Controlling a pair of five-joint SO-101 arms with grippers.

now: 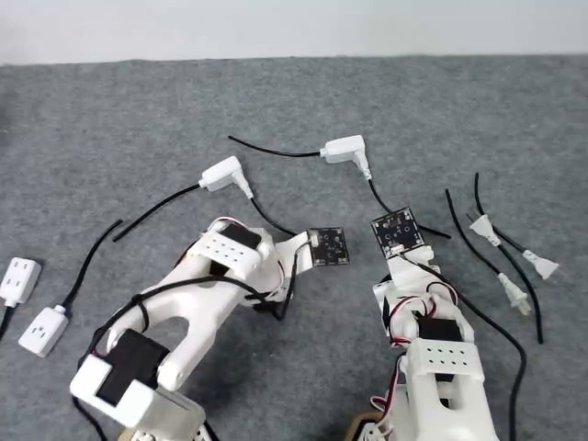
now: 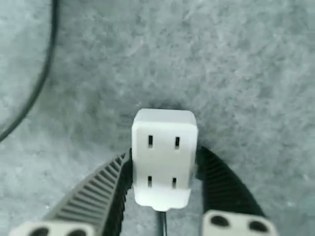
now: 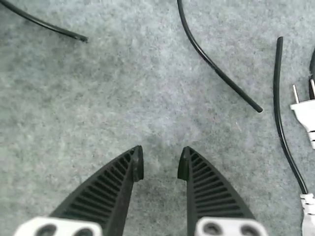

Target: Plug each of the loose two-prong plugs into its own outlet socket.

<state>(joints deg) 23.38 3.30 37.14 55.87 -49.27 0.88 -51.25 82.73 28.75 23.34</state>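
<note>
Left claw (image 2: 163, 156) closes on a white outlet socket (image 2: 164, 130); right claw (image 3: 161, 157) is released. The plugs (image 1: 484, 227) by the carpet (image 1: 551, 138)'s right edge seem light; grip the hard body.

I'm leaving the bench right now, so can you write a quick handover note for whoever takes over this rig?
Left gripper: closing on a white outlet block on the carpet.
Right gripper: open, empty, over carpet.
Three loose plugs lie right of the right arm. Two more outlets sit at the far left edge.
Done: two plugs seated.
Left: all three plugs.
</note>
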